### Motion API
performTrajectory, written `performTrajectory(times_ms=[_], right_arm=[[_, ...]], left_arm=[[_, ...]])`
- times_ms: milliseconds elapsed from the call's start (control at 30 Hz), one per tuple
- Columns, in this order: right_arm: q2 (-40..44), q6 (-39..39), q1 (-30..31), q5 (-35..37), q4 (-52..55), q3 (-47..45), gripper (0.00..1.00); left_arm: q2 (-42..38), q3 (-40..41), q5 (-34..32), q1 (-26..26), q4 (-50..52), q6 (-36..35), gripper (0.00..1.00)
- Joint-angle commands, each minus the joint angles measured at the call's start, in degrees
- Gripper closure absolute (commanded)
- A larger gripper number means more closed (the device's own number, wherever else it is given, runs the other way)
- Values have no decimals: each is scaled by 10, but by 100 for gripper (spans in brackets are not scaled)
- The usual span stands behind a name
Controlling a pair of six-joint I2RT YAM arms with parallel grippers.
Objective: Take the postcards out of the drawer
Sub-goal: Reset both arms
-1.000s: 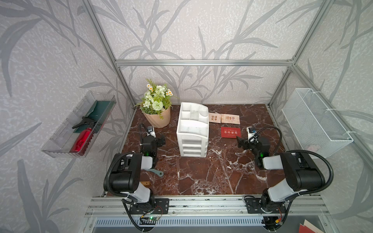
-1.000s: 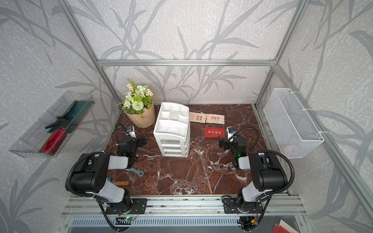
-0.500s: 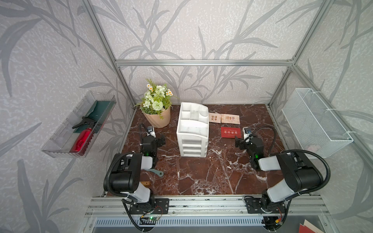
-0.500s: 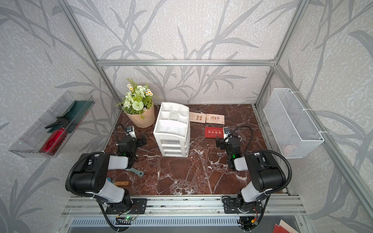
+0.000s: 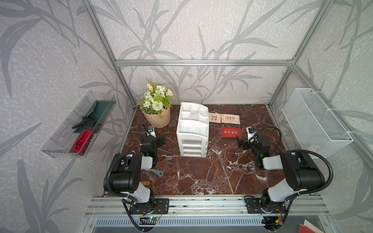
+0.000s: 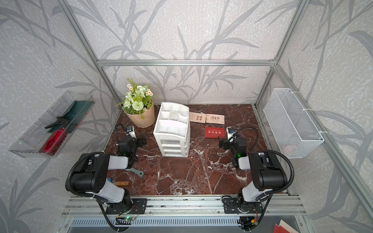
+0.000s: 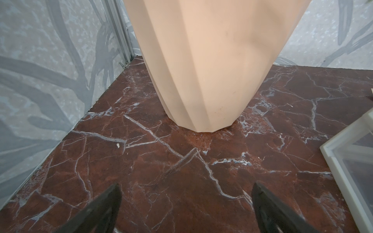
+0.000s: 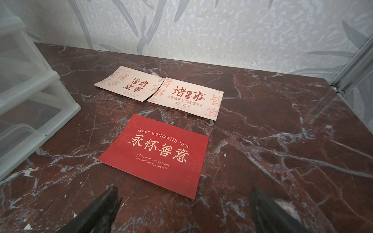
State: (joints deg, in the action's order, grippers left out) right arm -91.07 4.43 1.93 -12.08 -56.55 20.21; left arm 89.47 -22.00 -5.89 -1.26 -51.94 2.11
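Three postcards lie flat on the marble table, right of the white drawer unit (image 5: 192,129) (image 6: 171,129). Two are cream ones (image 5: 215,117) (image 5: 230,118) side by side at the back, and a red postcard (image 5: 230,132) (image 6: 214,132) (image 8: 155,153) lies in front of them. The drawers look pushed in. My right gripper (image 5: 239,141) (image 8: 182,190) is open and empty, low over the table just short of the red postcard's near edge. My left gripper (image 5: 160,140) (image 7: 185,187) is open and empty, left of the unit, facing the flower pot (image 7: 201,60).
The beige pot of flowers (image 5: 157,113) stands at the back left. A grey-green tool (image 5: 155,172) and a small wooden piece (image 5: 145,183) lie by the left arm. A wire basket (image 5: 314,121) hangs on the right wall, and a clear tray (image 5: 78,129) with a red bottle on the left wall.
My right arm is back where it was, beside the red postcard. The left arm and the postcards have not moved.
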Motion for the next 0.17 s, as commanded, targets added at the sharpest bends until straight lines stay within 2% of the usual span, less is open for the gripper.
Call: performTrajectory(times_ms=[0, 133], right_arm=[[-2, 1, 2, -9, -4, 12, 1], [-1, 2, 2, -8, -7, 10, 1]], left_arm=[[2, 3, -3, -2, -18, -2, 1], [1, 4, -3, -2, -18, -1, 1]])
